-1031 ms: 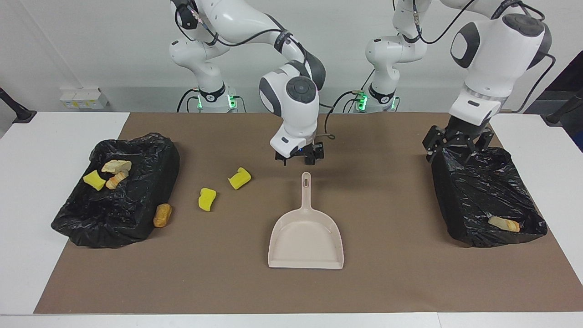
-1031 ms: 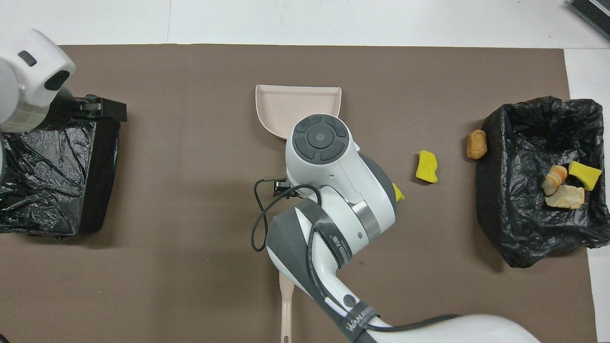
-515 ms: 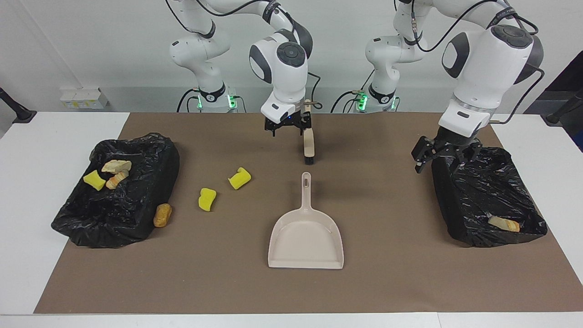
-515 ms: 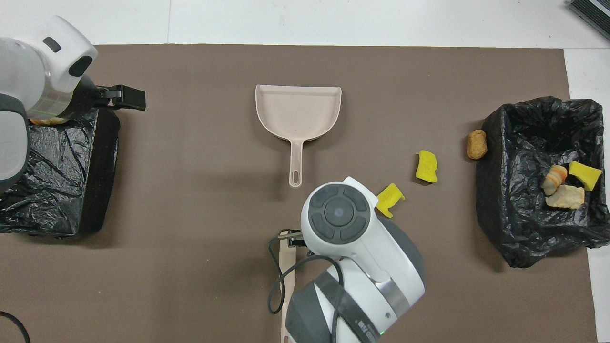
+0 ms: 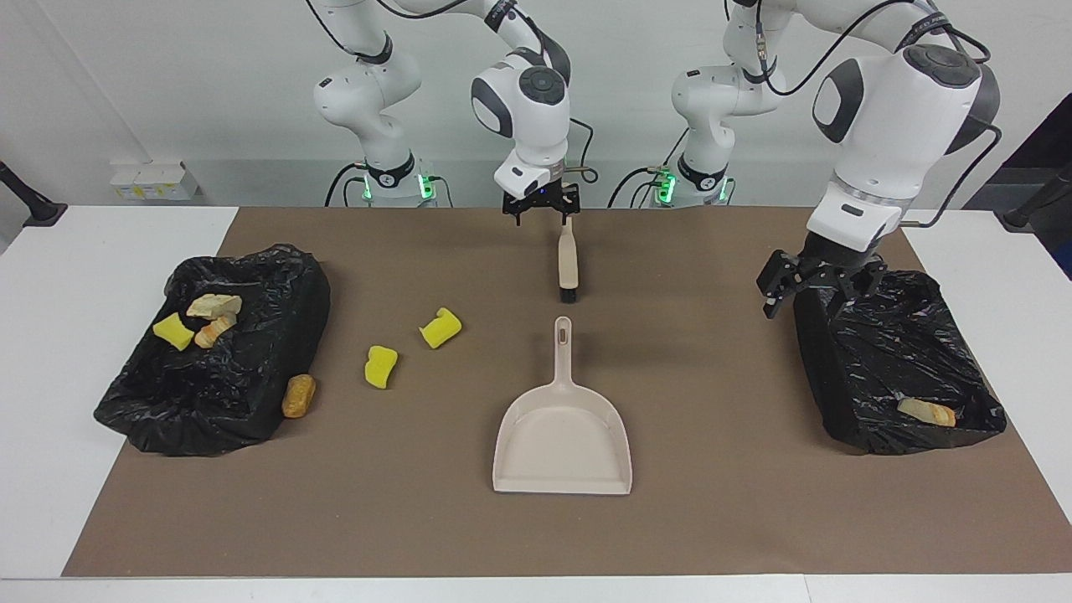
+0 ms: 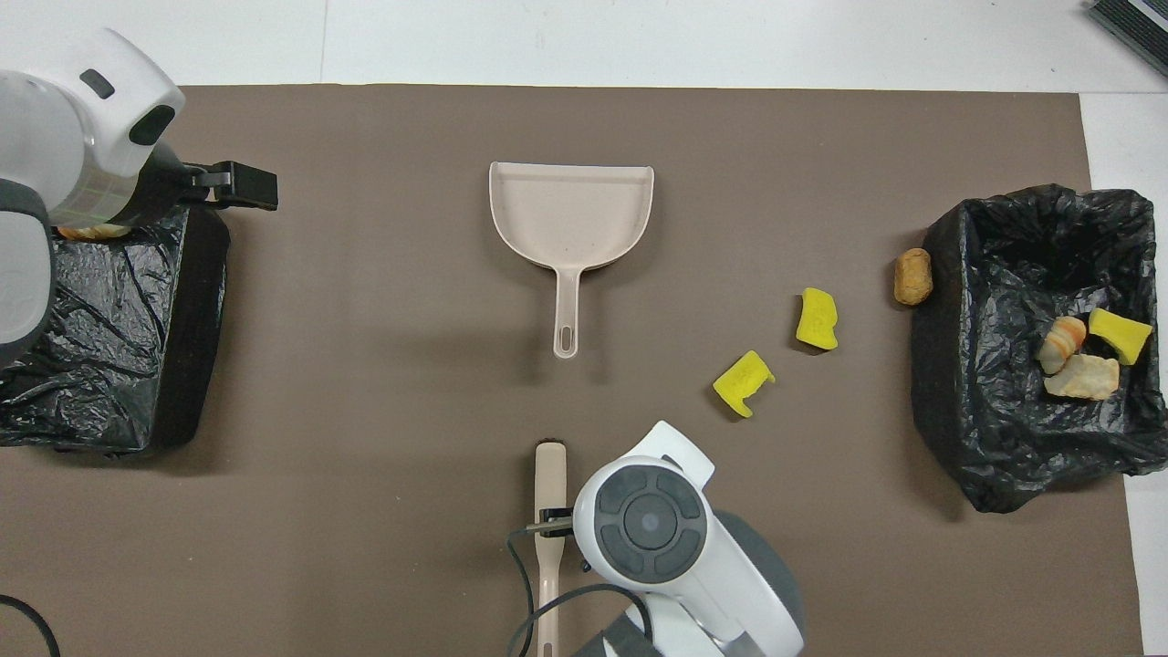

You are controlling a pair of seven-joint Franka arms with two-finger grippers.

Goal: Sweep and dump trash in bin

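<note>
Hovering over the beige plastic brush (image 5: 569,266), our right end effector (image 5: 541,204) is spread wide and empty. Two yellow sponge chunks (image 5: 440,327) and a golden-brown lump (image 5: 298,395) lie unswept near the right arm's black-lined bin (image 5: 276,276). Our left end effector (image 5: 816,285), wide, waits over the other bin (image 5: 846,394).

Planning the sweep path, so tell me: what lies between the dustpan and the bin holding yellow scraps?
Two yellow sponge chunks on bare mat, and a brown lump beside the bin; the overhead view shows it, dustpan.
</note>
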